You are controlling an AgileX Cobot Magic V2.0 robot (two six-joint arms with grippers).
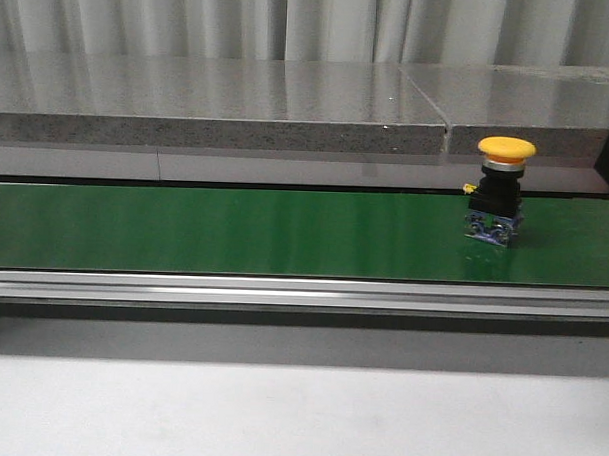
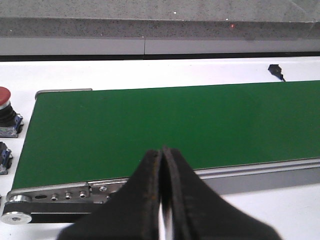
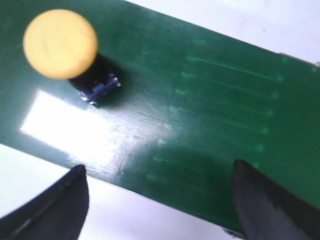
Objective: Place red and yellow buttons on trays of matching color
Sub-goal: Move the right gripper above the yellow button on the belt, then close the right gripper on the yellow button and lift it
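A yellow button [image 1: 506,148] with a black and blue base stands upright on the green belt [image 1: 234,231], toward its right end. From the right wrist view I look down on the yellow button [image 3: 60,44], which lies ahead and to one side of my open right gripper [image 3: 159,166]. Nothing is between its fingers, and it hovers over the belt's edge. My left gripper [image 2: 161,151] is shut and empty over the belt's near rail. A red button [image 2: 4,107] stands on the white table past the belt's end. The trays are out of view.
A second button base [image 2: 3,157] shows partly near the red one. A small black piece [image 2: 276,71] lies on the white table beyond the belt. A grey stone ledge [image 1: 219,105] runs behind the belt and a metal rail [image 1: 302,293] runs along its front.
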